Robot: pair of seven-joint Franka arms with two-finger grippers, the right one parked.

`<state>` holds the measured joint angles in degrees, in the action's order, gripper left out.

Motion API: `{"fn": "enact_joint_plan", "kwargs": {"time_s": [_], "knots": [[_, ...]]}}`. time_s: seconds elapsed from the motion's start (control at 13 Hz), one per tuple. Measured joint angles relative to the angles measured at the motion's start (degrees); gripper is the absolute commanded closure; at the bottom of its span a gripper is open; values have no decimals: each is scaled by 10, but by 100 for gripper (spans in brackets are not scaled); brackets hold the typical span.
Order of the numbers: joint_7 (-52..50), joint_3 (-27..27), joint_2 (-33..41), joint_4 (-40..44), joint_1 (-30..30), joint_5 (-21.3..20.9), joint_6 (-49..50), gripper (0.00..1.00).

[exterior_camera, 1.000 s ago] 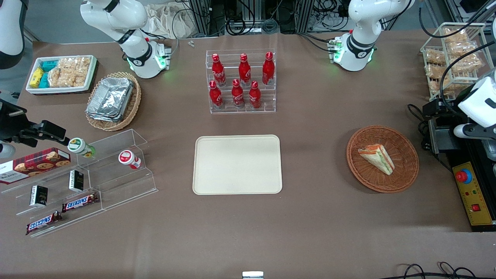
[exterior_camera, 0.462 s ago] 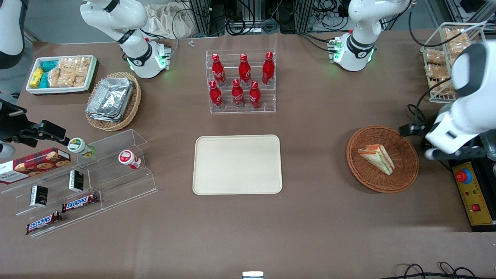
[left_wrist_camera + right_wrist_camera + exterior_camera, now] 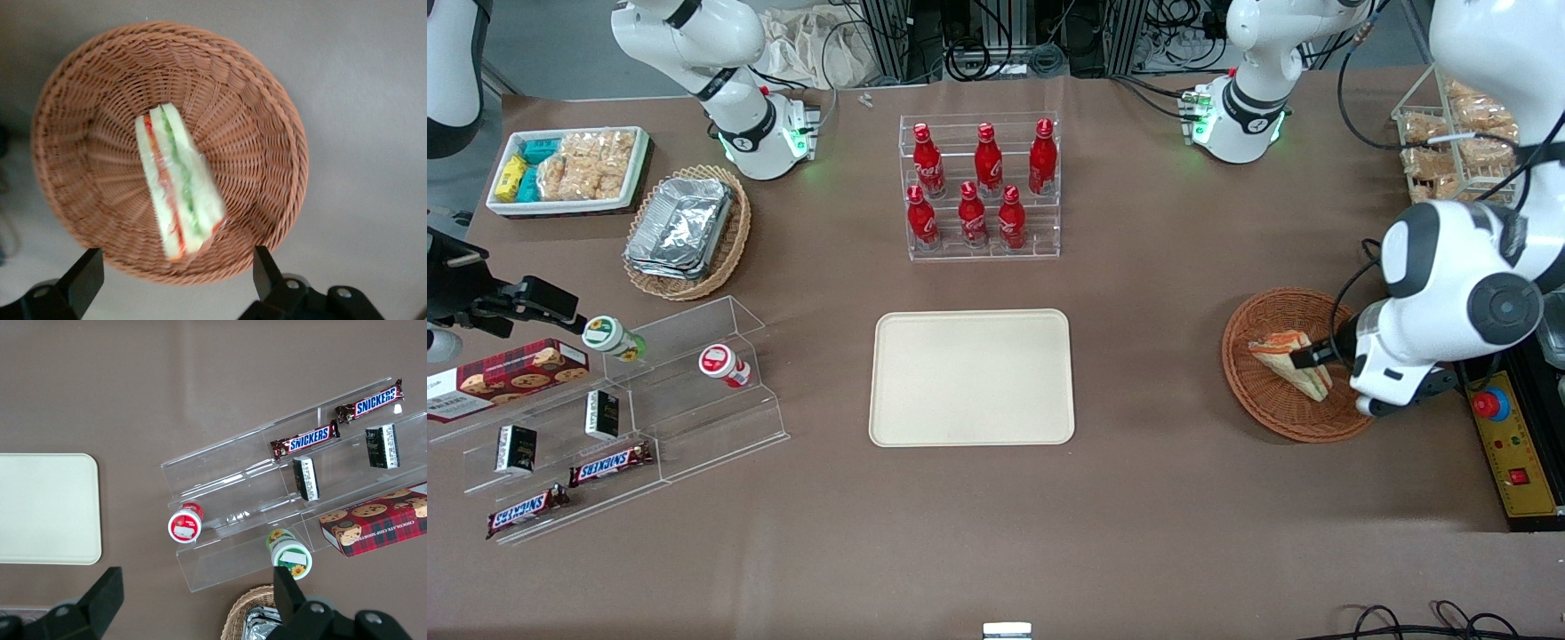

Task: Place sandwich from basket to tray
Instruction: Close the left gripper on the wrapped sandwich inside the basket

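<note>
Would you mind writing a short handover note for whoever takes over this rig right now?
Gripper: open and empty, above the basket, its fingers apart and well above the sandwich, not touching it.
Sandwich: lies in the basket, wrapped, ungrasped.
Basket: toward the working arm's end of the table.
Tray: mid-table, nothing on it, nearer the front camera than the bottle rack.
Done: the gripper is lined up over the sandwich.
Left: descend, close on the sandwich, lift, carry it to the tray, release.
</note>
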<state>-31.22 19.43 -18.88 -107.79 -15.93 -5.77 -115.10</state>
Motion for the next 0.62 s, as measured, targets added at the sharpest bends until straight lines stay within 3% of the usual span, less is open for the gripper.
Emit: {"fn": "enact_joint_plan", "kwargs": {"time_s": [0.23, 0.62], "knots": [[-57, -10, -19, -30, 0, 0, -66, 1], [-63, -40, -19, -100, -1, 0, -154, 1]]}}
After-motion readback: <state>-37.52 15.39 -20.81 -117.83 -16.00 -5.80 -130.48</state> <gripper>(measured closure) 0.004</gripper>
